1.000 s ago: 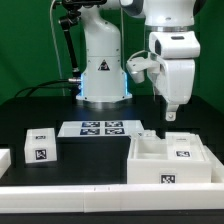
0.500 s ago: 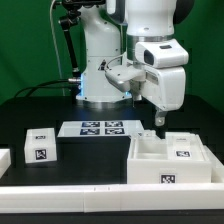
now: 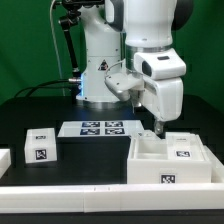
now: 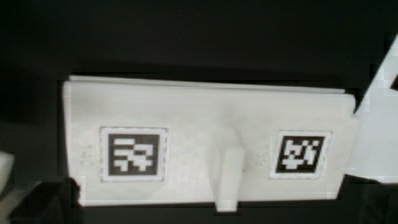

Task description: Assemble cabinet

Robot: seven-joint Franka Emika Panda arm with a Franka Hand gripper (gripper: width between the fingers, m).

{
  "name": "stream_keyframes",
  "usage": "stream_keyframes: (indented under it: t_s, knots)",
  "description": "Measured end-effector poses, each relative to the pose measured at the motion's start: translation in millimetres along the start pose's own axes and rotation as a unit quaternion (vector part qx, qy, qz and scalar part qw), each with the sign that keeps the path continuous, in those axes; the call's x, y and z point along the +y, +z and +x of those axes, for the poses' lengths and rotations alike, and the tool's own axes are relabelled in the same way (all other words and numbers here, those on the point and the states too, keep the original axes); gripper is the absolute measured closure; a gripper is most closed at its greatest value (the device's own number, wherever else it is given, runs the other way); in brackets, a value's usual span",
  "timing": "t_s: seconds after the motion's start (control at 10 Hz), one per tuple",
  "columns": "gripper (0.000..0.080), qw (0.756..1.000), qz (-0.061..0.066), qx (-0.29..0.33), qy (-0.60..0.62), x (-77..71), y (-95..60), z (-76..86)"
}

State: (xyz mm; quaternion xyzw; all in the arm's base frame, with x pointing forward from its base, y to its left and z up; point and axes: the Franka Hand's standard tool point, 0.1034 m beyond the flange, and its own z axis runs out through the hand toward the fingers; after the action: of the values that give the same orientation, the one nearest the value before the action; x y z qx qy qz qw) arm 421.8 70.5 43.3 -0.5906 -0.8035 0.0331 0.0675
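Note:
The cabinet (image 3: 170,160) is a large white open box with inner compartments and square tags, standing on the black table at the exterior view's right. My gripper (image 3: 155,128) hangs behind it, above a separate white part. In the wrist view that part (image 4: 196,110) fills the middle, with two tags and an upright fin (image 4: 231,180). My gripper (image 4: 199,208) is open and empty, with two dark fingers (image 4: 29,203) showing at the picture's lower corners. A small white drawer block (image 3: 40,147) lies on the table at the exterior view's left.
The marker board (image 3: 102,128) lies flat behind the middle of the table. A long white border rail (image 3: 90,190) runs along the front. Another white part (image 3: 3,160) shows at the left edge. The robot's base (image 3: 100,70) stands at the back.
The arm has swung toward the exterior view's left and come down. The gripper went from behind the cabinet's right side to just over the white part behind it.

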Motion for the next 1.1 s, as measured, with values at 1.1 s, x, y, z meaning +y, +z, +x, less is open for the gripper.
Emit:
stream_keyframes:
  t_s: [1.1]
  knots:
    - [0.013, 1.0, 0.013, 0.012, 0.007, -3.5, 19.9, 2.8]
